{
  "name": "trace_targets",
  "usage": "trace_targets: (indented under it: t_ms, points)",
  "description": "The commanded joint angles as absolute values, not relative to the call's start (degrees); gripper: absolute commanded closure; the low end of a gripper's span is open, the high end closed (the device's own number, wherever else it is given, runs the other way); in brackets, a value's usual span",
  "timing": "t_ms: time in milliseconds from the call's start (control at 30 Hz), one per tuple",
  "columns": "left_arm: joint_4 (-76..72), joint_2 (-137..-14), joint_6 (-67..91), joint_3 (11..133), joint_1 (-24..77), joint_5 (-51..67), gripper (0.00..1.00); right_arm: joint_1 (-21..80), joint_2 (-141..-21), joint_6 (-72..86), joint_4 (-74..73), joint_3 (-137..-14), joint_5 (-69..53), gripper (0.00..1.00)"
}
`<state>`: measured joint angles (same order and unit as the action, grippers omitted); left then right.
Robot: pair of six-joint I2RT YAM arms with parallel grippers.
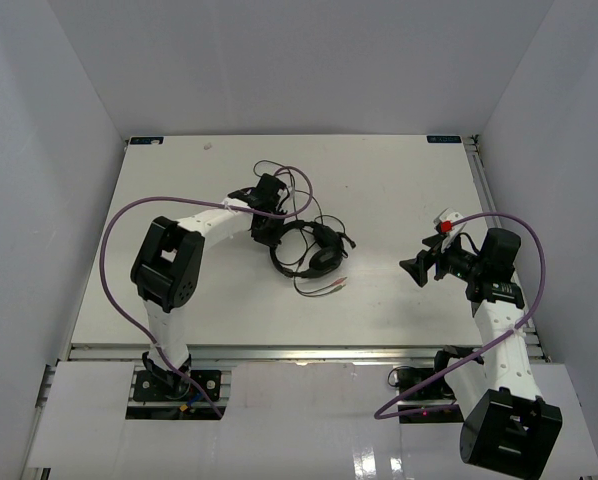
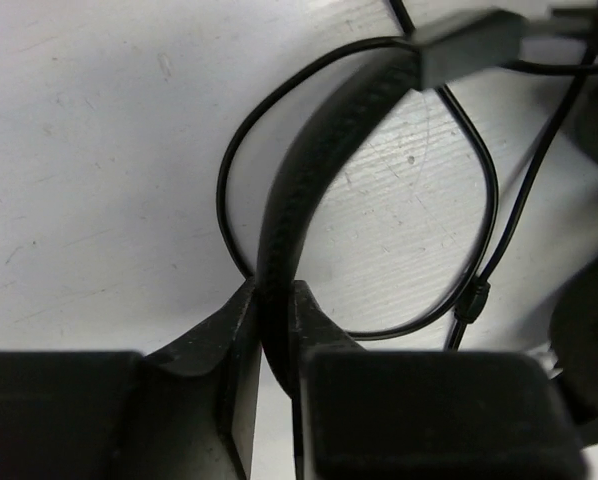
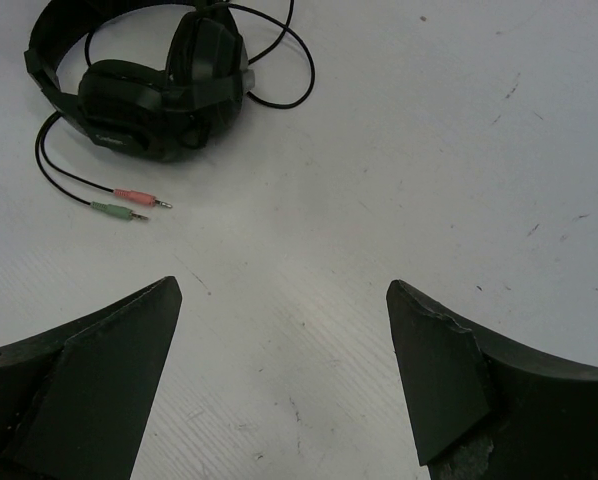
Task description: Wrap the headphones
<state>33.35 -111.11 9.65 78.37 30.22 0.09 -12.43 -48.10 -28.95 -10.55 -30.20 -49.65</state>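
Observation:
The black headphones (image 1: 314,250) lie on the white table near its middle, earcups together, with thin black cable looped behind them. The two plugs (image 1: 337,285), one pink and one green, lie just in front of the earcups and show in the right wrist view (image 3: 129,203). My left gripper (image 1: 267,222) is shut on the headband (image 2: 309,170), with cable loops (image 2: 479,180) around it. My right gripper (image 1: 416,270) is open and empty, apart from the headphones to their right; its view shows the earcups (image 3: 159,95) at the top left.
Purple robot cables (image 1: 114,250) arc over both arms. White walls close in the table (image 1: 399,190) on three sides. The table's front edge runs just ahead of the arm bases.

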Motion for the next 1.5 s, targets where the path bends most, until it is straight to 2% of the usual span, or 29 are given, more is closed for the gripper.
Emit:
trace_targets:
  t_ms: [0, 200, 267, 333, 400, 633, 800, 1000, 1100, 1167, 1300, 1467]
  points:
    - [33.97, -108.37, 9.23, 80.24, 30.59, 0.88, 0.80, -12.87, -48.03, -29.44, -10.55, -30.59, -50.62, 0.10]
    - [34.03, -110.85, 9.45, 79.43, 30.59, 1.24, 0.78, -13.08, -47.90, -29.44, -10.61, -30.67, -50.54, 0.10]
    - [34.06, -111.23, 9.71, 79.45, 30.59, 1.58, 0.83, -13.18, -47.90, -29.44, -10.63, -30.67, -50.62, 0.10]
    - [34.20, -110.74, 9.85, 79.76, 30.59, 1.73, 0.96, -13.19, -47.89, -29.46, -10.82, -30.68, -50.75, 0.10]
    - [34.38, -108.84, 10.05, 80.47, 30.59, 1.26, 1.00, -13.27, -47.73, -29.93, -11.12, -30.81, -51.61, 0.10]
    - [33.52, -92.39, 12.22, 81.88, 30.59, -9.69, 1.00, -11.40, -50.33, -41.07, -21.41, -36.67, -64.07, 0.10]
    - [33.59, -80.67, 11.52, 77.90, 30.59, -18.03, 1.00, -4.59, -57.15, -44.94, -21.31, -47.35, -64.17, 0.10]
    - [33.92, -71.61, 15.99, 71.51, 30.05, -11.48, 1.00, 6.15, -65.78, -35.18, -10.09, -57.19, -57.37, 0.10]
    - [33.51, -69.71, 19.85, 70.03, 29.73, -4.07, 1.00, 6.59, -68.29, -26.98, 1.72, -60.15, -56.38, 0.10]
    - [33.35, -68.71, 21.43, 69.89, 29.53, -1.68, 1.00, 6.59, -69.39, -27.68, 2.62, -61.67, -58.98, 0.10]
    - [33.91, -67.81, 23.58, 71.88, 29.53, 4.33, 1.00, 6.55, -73.57, -34.01, 3.78, -62.75, -73.29, 0.10]
    - [34.98, -67.10, 26.77, 76.43, 29.53, 8.76, 1.00, 8.61, -79.68, -15.52, 29.73, -55.63, -71.95, 0.10]
